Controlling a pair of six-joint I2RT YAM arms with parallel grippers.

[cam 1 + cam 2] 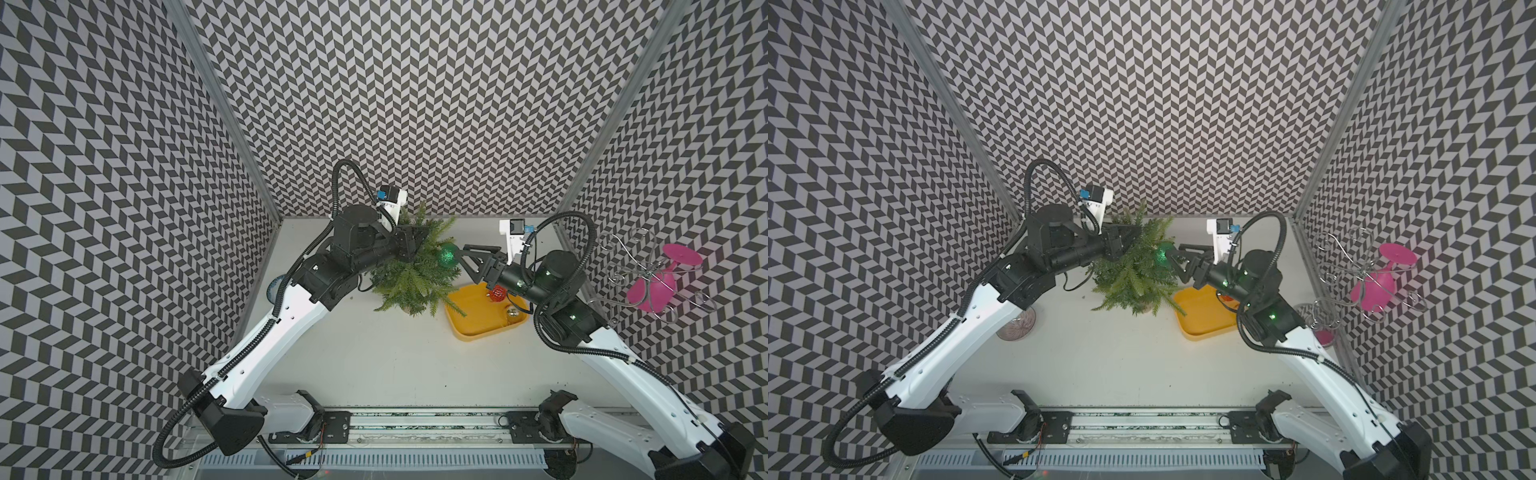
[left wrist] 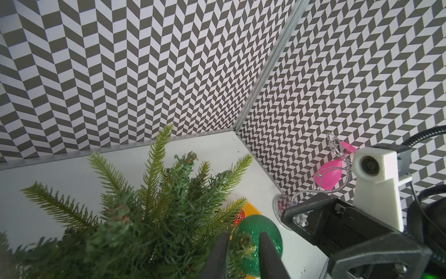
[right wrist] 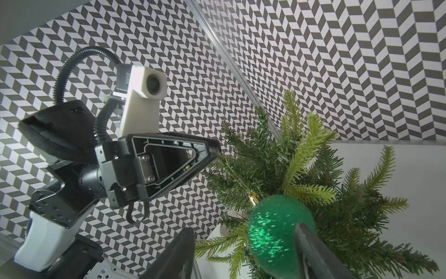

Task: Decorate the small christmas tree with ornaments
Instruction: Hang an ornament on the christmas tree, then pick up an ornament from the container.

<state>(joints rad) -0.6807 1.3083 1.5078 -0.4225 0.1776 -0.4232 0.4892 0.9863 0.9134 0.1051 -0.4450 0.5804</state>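
The small christmas tree (image 1: 409,276) stands at the back of the table, also in a top view (image 1: 1133,278). A glittery green ornament (image 1: 447,254) hangs at its right side, and a gold string runs from its cap up into the branches. My right gripper (image 3: 243,228) is open around the green ornament (image 3: 275,234), which touches only one finger. My left gripper (image 2: 244,234) reaches into the treetop, open, with a twig tip between its fingers (image 2: 219,256). A red ornament (image 1: 496,294) and a gold ornament (image 1: 512,314) lie in the yellow tray (image 1: 469,328).
A wire rack (image 1: 631,266) on the right wall holds a pink goblet (image 1: 650,289) upside down. A round glass dish (image 1: 1016,326) lies under my left arm. Patterned walls close in the back and both sides.
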